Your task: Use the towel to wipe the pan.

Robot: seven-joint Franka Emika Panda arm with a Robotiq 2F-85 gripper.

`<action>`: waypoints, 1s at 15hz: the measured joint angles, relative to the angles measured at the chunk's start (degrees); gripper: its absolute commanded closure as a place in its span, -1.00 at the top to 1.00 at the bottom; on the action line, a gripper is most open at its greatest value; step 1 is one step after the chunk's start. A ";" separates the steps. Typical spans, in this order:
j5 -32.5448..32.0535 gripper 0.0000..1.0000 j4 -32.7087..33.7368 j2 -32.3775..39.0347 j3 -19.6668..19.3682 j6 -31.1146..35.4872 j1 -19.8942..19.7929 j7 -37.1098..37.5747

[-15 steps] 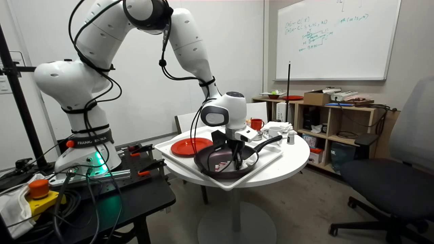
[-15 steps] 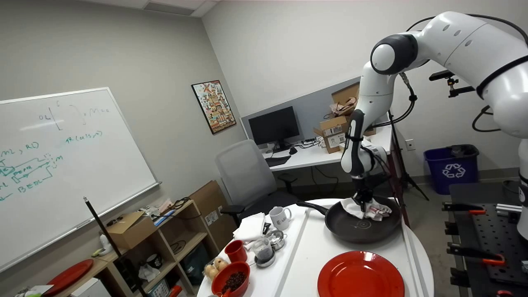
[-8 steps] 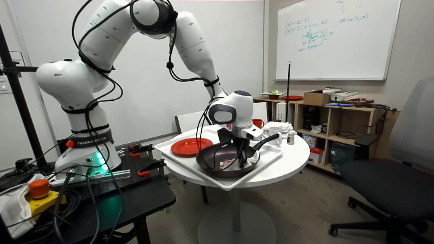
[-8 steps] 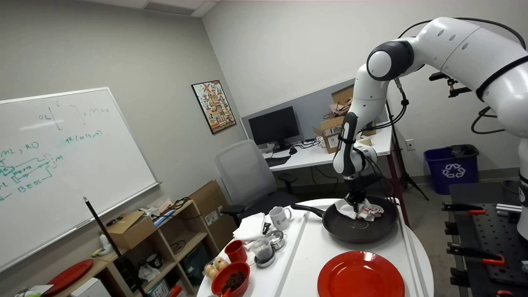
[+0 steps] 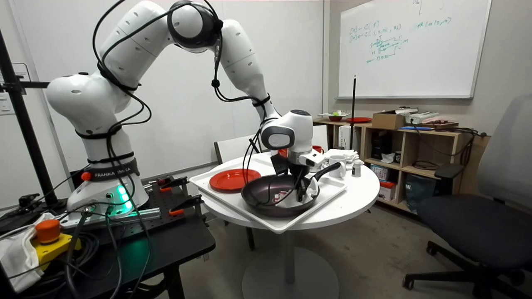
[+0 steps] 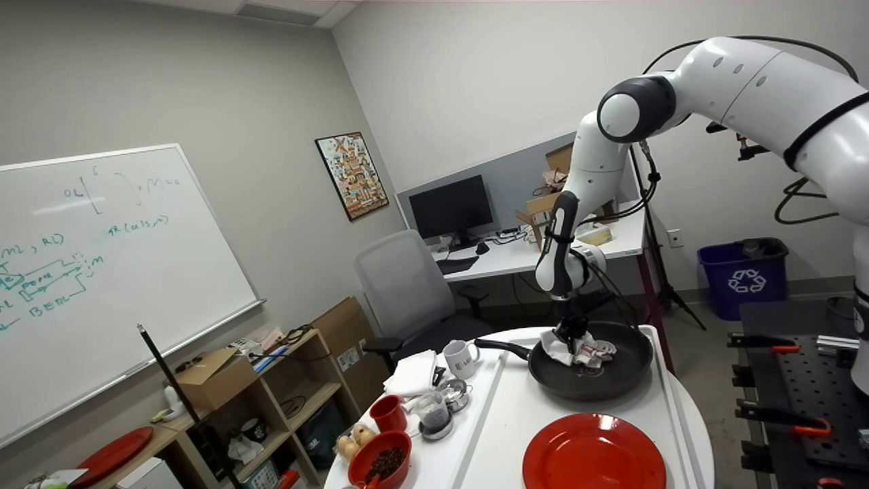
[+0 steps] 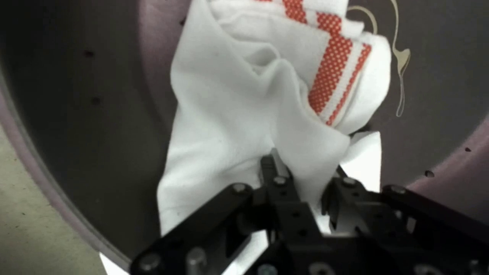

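Note:
The pan, a large round black frying pan (image 6: 584, 387), rests on the white tray with its long handle (image 6: 502, 348) pointing outward. It also shows in an exterior view (image 5: 259, 192) and the wrist view (image 7: 76, 76). The towel, white with red stripes (image 7: 229, 110), lies bunched inside the pan, near the handle side; it shows in both exterior views (image 5: 286, 202) (image 6: 555, 348). My gripper (image 7: 305, 165) points down into the pan and is shut on a fold of the towel, which fills the gap between the fingers. Tan curly marks and small dark specks show on the pan's inside.
A red plate (image 5: 235, 180) lies beside the pan on the white tray (image 5: 274, 227). Near the tray stand a white mug (image 6: 461, 360), folded white cloths (image 6: 411, 375), a red mug (image 6: 388, 413) and a red bowl (image 6: 402, 441). Robot cables (image 6: 614, 288) hang over the pan.
My gripper has moved with the towel across the pan toward the handle side. The pan has shifted slightly the same way. The plate and tray have not moved.

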 measured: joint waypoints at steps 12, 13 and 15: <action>0.74 -0.90 -8.26 -3.16 8.72 9.05 -1.16 -5.31; 0.75 -0.90 -10.07 -4.18 10.19 10.77 -1.68 -5.60; 0.76 -0.90 -13.55 -6.61 13.20 13.52 -2.75 -5.67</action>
